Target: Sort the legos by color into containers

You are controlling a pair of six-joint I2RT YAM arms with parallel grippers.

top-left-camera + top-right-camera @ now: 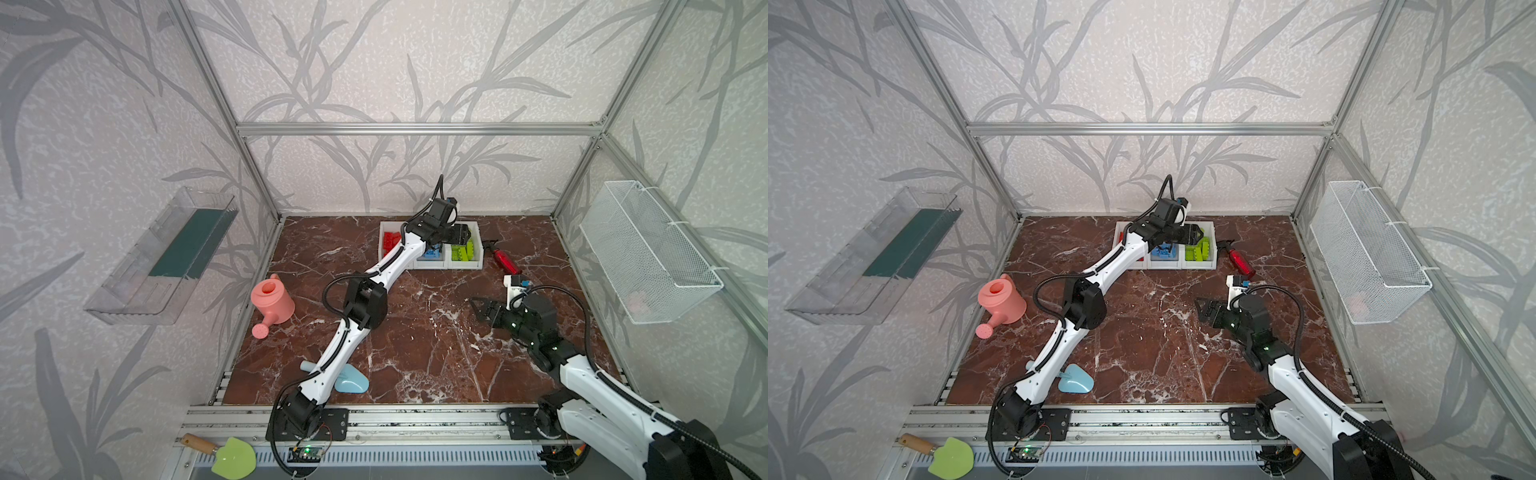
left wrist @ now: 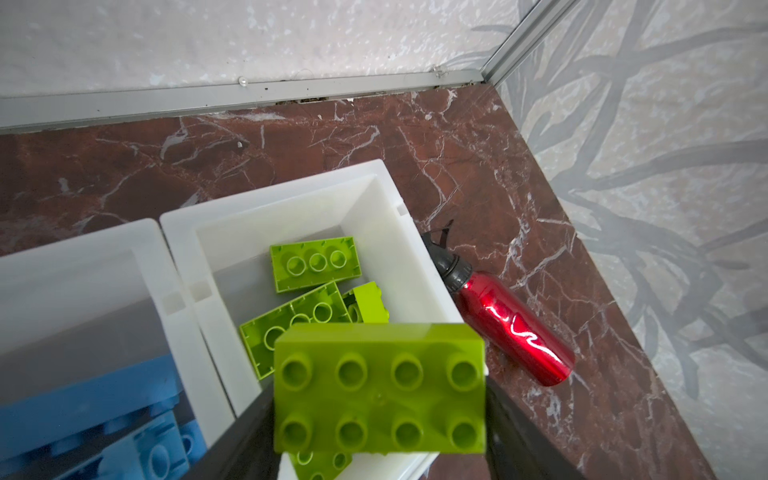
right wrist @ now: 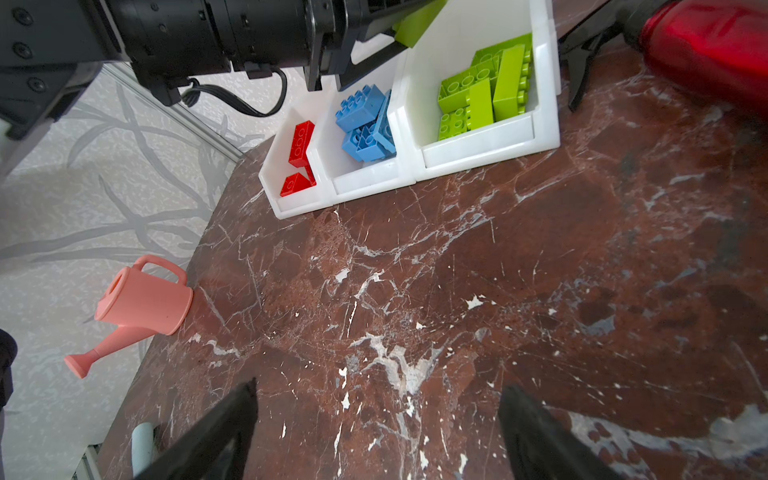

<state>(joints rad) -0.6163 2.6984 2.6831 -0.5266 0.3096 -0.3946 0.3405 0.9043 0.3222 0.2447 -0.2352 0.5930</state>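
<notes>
Three joined white containers (image 1: 432, 266) (image 3: 478, 145) stand at the back of the table. Red legos (image 3: 301, 141), blue legos (image 3: 365, 120) and green legos (image 3: 486, 91) each lie in their own bin. My left gripper (image 1: 461, 235) (image 2: 380, 399) hangs over the right-hand bin, shut on a lime green lego (image 2: 380, 386) that fills the gap between its fingers, studs facing the wrist camera. More green legos (image 2: 316, 266) lie below it in that bin. My right gripper (image 1: 478, 305) (image 3: 376, 390) is open, with nothing in it, low over bare marble right of centre.
A red bottle (image 1: 505, 259) (image 2: 515, 328) lies just right of the bins. A pink watering can (image 1: 272, 301) stands at the left edge, a blue scoop (image 1: 351, 382) by the left arm's base. A wire basket (image 1: 648, 253) and a clear tray (image 1: 166, 257) hang on the side walls.
</notes>
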